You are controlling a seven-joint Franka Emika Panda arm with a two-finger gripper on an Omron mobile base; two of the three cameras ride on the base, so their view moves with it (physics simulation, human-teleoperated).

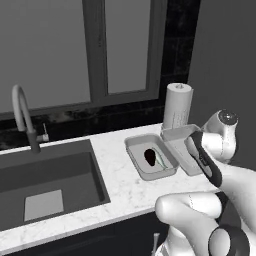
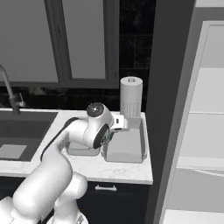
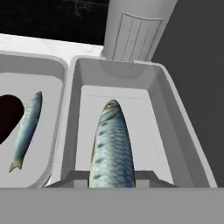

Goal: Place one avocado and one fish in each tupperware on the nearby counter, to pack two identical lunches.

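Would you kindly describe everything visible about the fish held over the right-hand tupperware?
The held fish is blue-grey with clear scales, paler toward its rounded head. It points lengthwise away from the camera, above the floor of the right tupperware, a pale grey plastic-looking tub. The shut pincer grips its near end, hiding the tail. Whether it touches the tub floor cannot be told.

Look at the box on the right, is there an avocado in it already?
No, in the hand view the right box has no avocado, while the dark avocado lies in the left box beside a fish.
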